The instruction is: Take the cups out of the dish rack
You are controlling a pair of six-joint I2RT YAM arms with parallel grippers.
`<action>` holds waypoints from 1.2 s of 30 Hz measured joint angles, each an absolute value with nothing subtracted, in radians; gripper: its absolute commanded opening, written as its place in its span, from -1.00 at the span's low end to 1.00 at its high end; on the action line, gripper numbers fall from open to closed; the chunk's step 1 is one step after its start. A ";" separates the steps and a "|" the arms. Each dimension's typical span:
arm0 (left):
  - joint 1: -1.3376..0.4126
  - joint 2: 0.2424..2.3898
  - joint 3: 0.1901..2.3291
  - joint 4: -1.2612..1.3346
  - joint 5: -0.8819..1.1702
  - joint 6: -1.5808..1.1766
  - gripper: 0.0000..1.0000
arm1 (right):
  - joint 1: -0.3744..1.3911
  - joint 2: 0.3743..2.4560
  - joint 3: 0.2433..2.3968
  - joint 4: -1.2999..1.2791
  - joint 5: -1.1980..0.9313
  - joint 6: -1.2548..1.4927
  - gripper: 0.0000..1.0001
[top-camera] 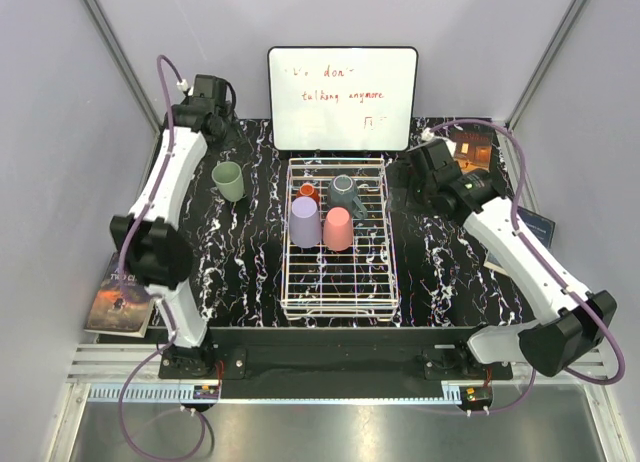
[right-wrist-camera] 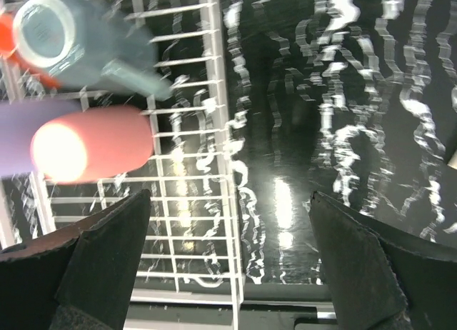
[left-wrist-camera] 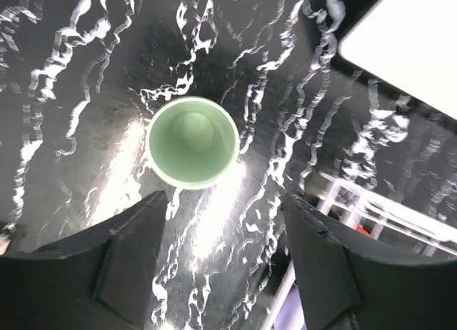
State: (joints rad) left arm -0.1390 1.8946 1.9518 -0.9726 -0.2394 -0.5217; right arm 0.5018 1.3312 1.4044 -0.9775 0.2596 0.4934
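The white wire dish rack stands mid-table. Its far half holds the lavender cup, pink cup, small orange-red cup and dark grey mug. The pale green cup stands upright on the table left of the rack, mouth up in the left wrist view. My left gripper is open and empty above it. My right gripper is open and empty over the rack's right edge; the pink cup, lavender cup, orange-red cup and mug lie to its left.
A whiteboard with red writing stands behind the rack. A book lies at the table's left edge, and other books at the back right. Grey walls close in on both sides.
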 measured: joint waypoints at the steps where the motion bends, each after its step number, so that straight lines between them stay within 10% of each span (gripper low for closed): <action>1: -0.155 1.852 1.939 -0.974 -0.255 -0.522 0.42 | 0.514 1.339 1.408 -0.973 0.249 0.487 0.99; 18: -0.530 1.180 1.336 -0.964 -0.403 -0.655 0.43 | 0.707 1.600 1.497 -0.835 0.110 0.449 0.99; 36: -0.556 1.061 1.219 -0.998 -0.420 -0.714 0.43 | 0.747 1.773 1.567 -0.785 0.104 0.449 1.00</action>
